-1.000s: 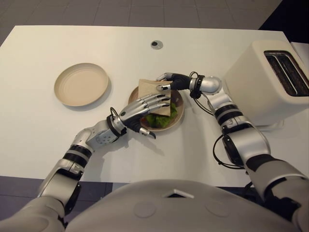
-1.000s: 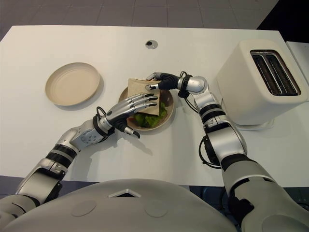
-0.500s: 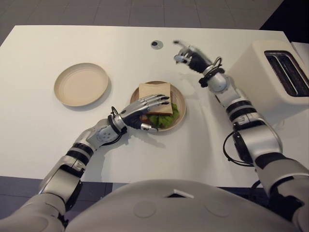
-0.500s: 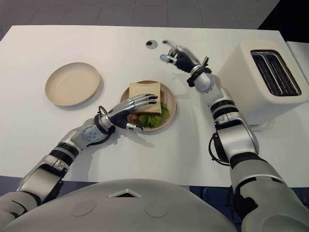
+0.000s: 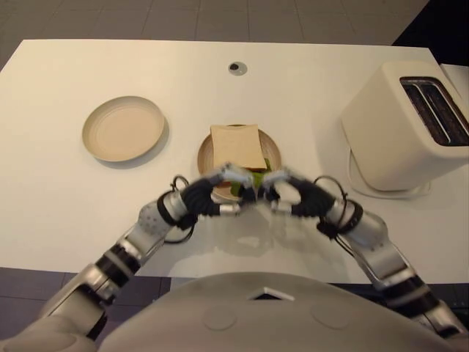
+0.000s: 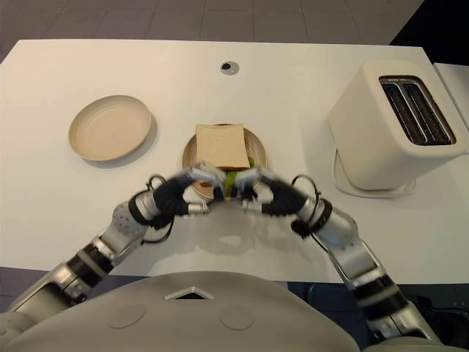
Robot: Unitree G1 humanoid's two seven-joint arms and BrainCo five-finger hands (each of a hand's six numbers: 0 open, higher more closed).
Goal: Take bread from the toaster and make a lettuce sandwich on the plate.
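The sandwich lies on a brown plate (image 5: 203, 150) at mid table: a square slice of bread (image 5: 236, 144) on top, with green lettuce (image 5: 264, 164) peeking out at its near right edge. Just in front of the plate, my left hand (image 5: 199, 196) and my right hand (image 5: 297, 196) hover side by side, fingers curled, their fingertips meeting over the plate's near rim. Neither hand holds anything. The near part of the sandwich is hidden behind the hands. The cream toaster (image 5: 407, 121) stands at the right, its slots dark.
A shallow cream dish (image 5: 123, 128) with nothing in it sits left of the plate. A small round hole (image 5: 237, 68) marks the table at the back. The table's front edge runs close beneath my forearms.
My right hand let go of the top slice, swung up and back, then came down in front of the plate. My left hand slid off the sandwich and curled beside it.
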